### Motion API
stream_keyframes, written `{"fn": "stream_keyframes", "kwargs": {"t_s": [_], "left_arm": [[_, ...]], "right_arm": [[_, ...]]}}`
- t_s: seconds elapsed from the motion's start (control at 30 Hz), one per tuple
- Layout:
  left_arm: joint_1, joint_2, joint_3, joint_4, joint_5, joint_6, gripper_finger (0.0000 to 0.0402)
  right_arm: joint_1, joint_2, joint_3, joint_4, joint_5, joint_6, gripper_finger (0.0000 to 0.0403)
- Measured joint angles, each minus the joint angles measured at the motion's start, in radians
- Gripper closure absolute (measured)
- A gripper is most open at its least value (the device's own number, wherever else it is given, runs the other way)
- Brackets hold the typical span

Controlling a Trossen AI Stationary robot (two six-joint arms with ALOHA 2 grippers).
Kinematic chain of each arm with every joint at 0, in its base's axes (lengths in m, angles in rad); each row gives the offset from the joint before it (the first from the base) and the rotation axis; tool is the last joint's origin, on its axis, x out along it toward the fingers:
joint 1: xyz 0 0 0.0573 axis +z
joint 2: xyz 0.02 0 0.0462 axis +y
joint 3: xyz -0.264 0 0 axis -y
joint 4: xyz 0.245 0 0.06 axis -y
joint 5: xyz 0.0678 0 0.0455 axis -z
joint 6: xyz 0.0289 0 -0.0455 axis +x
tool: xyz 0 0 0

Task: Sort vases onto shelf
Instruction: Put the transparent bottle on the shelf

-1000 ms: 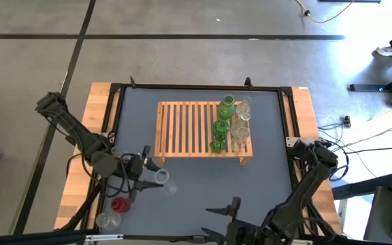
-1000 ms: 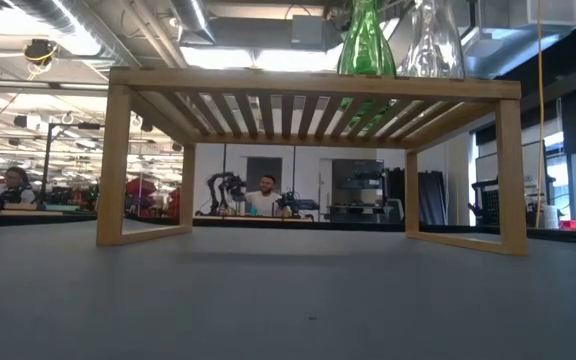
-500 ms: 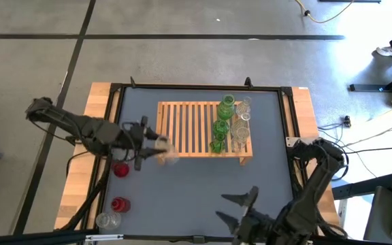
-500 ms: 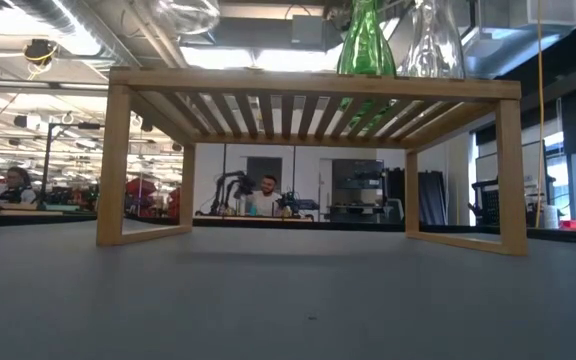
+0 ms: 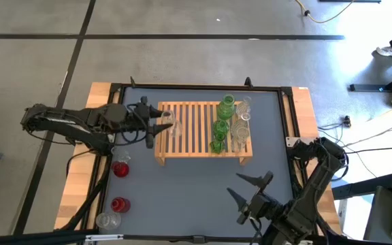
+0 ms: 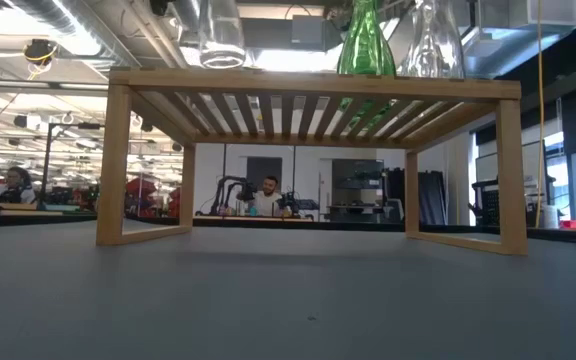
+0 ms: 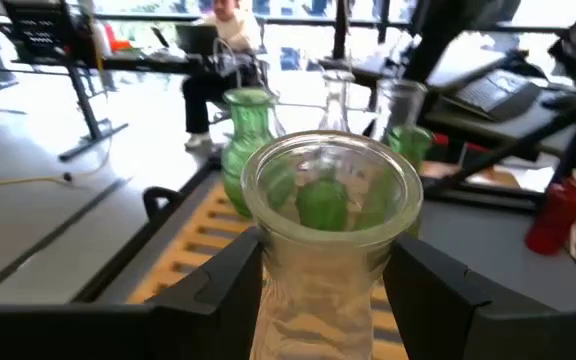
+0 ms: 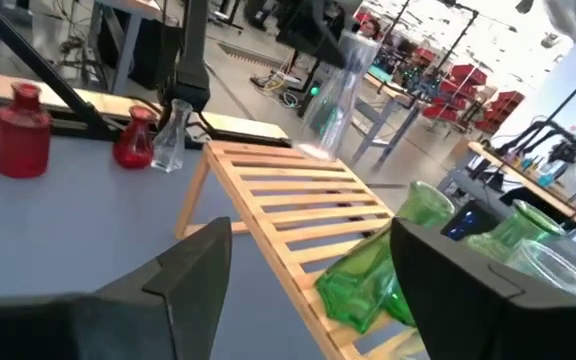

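Note:
The wooden shelf [image 5: 196, 129] stands mid-table. On its right part stand three green vases [image 5: 221, 128] and three clear ones [image 5: 242, 121]; the low view shows a green vase [image 6: 366, 40] and a clear vase [image 6: 430, 38] on its top. My left gripper [image 5: 166, 125] reaches from the table's left and is shut on a clear vase [image 5: 174, 126] over the shelf's left end. My right gripper [image 5: 247, 189] hovers open near the table's near right. Two red vases [image 5: 120, 169] [image 5: 119, 204] and two clear ones [image 5: 106, 220] stand on the table's left. My left gripper pinches the clear vase between its two fingers [image 7: 223, 290] at the neck [image 7: 318, 270], below the wide rim [image 7: 330, 175]. The fingers come level from the table's left. The vase is upright, its round base [image 6: 221, 52] above the shelf's top.
The left and middle slats of the shelf [image 5: 186, 139] are bare. The right wrist view shows the shelf's edge [image 8: 268, 180], the red vases [image 8: 20, 140] and two clear vases [image 8: 173, 135] beyond. A black frame [image 5: 114, 102] rims the table. People sit in the room behind [image 6: 266, 195].
My left gripper has carried the clear vase from the table's near left, up and toward the far right, over the shelf's left end. My right gripper has moved toward the right and far side, staying open.

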Motion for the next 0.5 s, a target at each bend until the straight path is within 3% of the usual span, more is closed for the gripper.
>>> {"fn": "stream_keyframes", "kwargs": {"t_s": [0.2,0.33,0.5], "left_arm": [[0.072,0.035,0.002,0.076,0.06,0.032,0.0224],[0.115,0.107,0.002,0.159,0.135,0.058,0.0224],[0.183,0.218,0.016,0.26,0.245,0.056,0.0224]], "right_arm": [[-0.002,0.0,-0.052,-0.052,-0.002,0.082,0.0139],[-0.01,0.001,-0.086,-0.126,0.001,0.196,0.0139],[-0.01,0.001,-0.128,-0.125,-0.017,0.222,0.0139]]}}
